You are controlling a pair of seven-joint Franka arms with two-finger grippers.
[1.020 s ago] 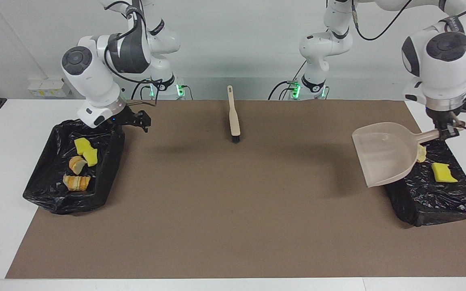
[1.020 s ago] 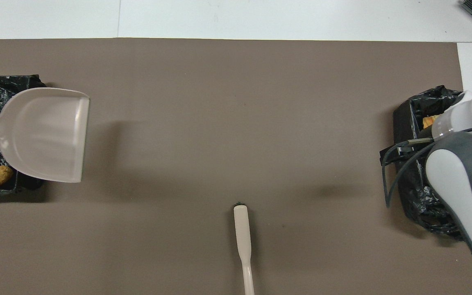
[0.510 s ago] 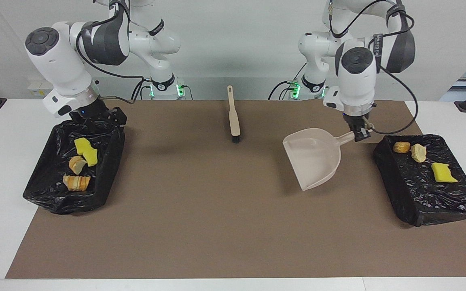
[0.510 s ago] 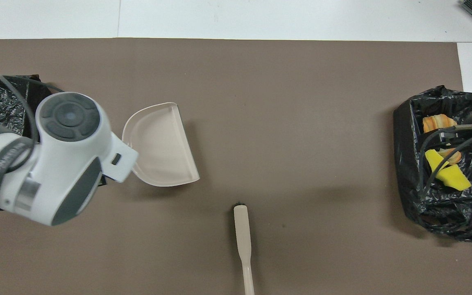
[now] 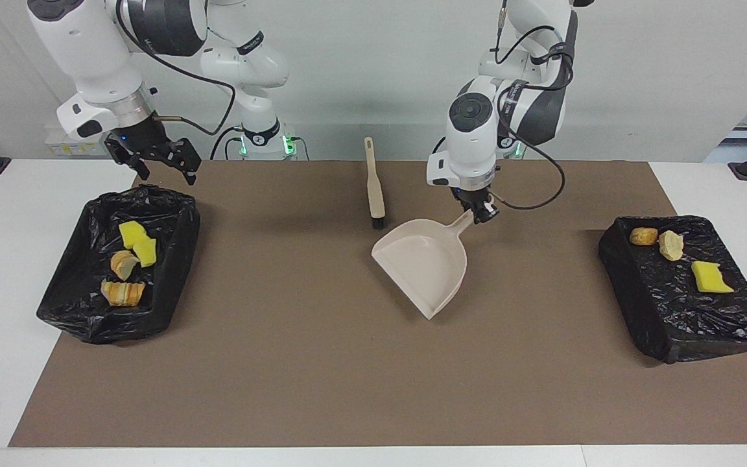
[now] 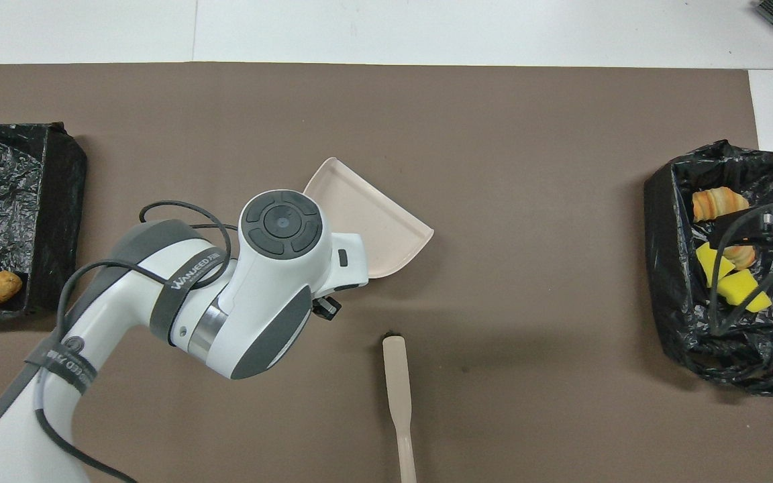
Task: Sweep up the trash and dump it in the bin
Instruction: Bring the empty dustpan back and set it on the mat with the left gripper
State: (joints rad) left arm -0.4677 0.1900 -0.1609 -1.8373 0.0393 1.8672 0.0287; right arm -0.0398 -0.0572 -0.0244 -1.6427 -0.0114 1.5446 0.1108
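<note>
At mid-frame of the facing view, left gripper [image 5: 480, 214] grips the empty dustpan [image 5: 423, 266] by its handle w/ trash [image 5: 128, 263] sitting in both bins, so dumping looks done & next is prob. setting it down beside the brush [image 5: 374, 188], right gripper [image 5: 153, 159] waiting wide at upper left.

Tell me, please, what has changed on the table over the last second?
The left gripper, still shut on the dustpan handle, carried it from over the bin at the left arm's end to the middle of the mat, beside the brush. The right gripper, open and empty, rose from the other bin. Trash and brush stayed put.
</note>
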